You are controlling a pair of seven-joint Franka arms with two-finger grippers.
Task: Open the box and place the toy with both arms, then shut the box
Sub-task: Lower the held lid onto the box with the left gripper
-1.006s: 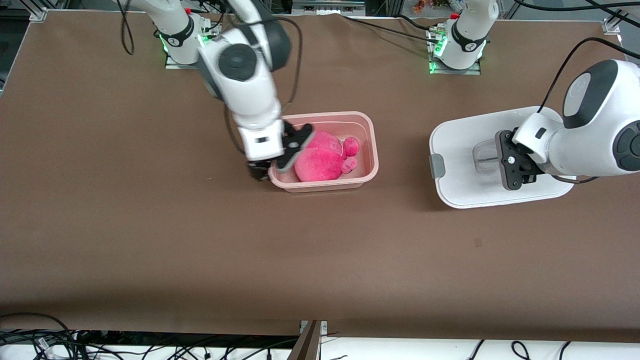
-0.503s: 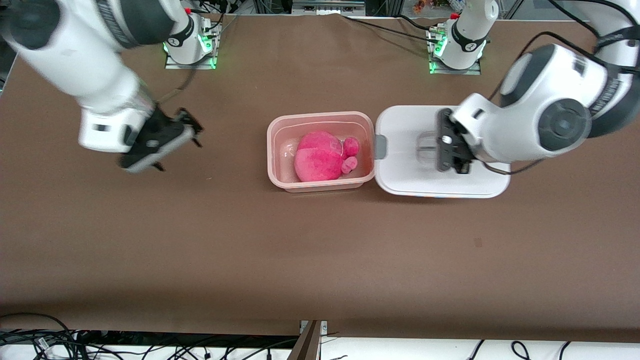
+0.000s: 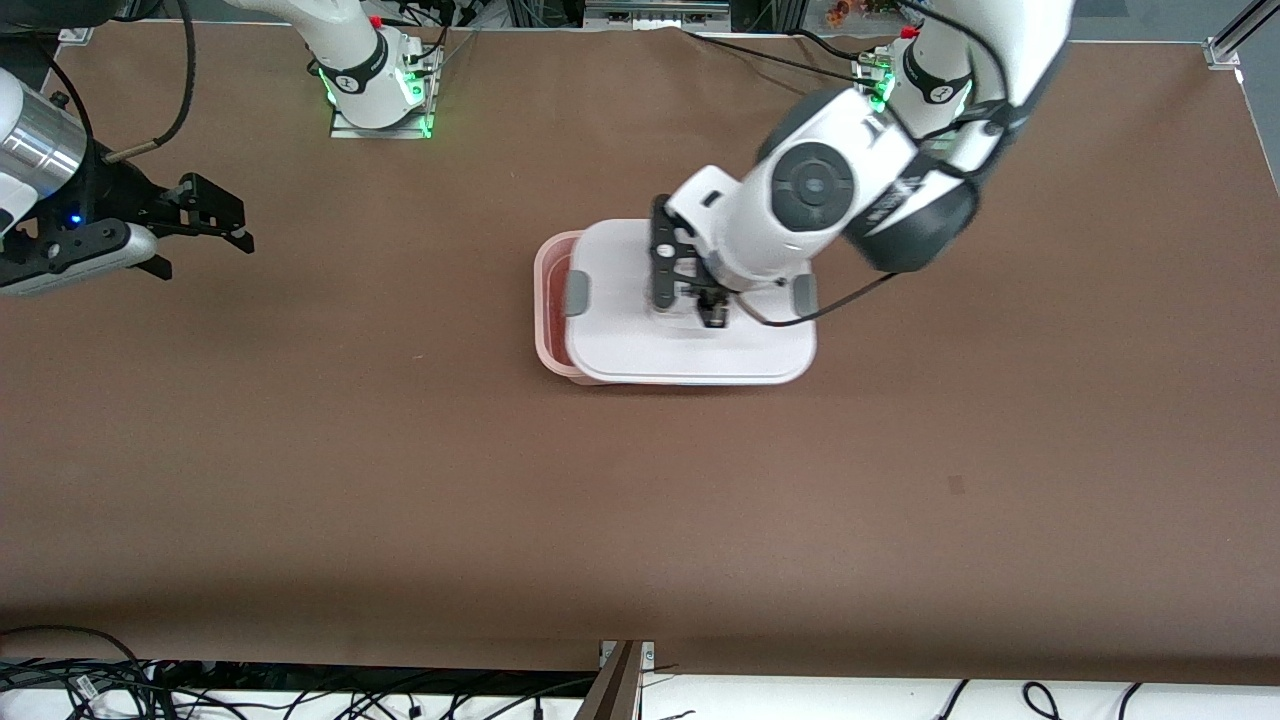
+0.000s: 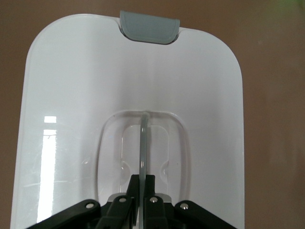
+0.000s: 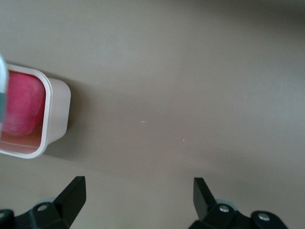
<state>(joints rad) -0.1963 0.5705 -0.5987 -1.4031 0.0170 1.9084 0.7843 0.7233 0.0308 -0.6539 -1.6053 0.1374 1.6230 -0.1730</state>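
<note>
I see the toy (image 5: 21,102) in the box (image 3: 548,290); my left gripper (image 3: 688,285), pinching the lid (image 3: 690,345) handle mid-frame, has it off-centre. My right gripper (image 3: 200,215), spread, waits upper left.

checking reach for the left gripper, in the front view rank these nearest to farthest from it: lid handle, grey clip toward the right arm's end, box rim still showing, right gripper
1. lid handle, clamped in the left gripper
2. grey clip, on the lid's edge
3. box rim, just past that clip, uncovered
4. right gripper, open over bare table at the right arm's end
</note>
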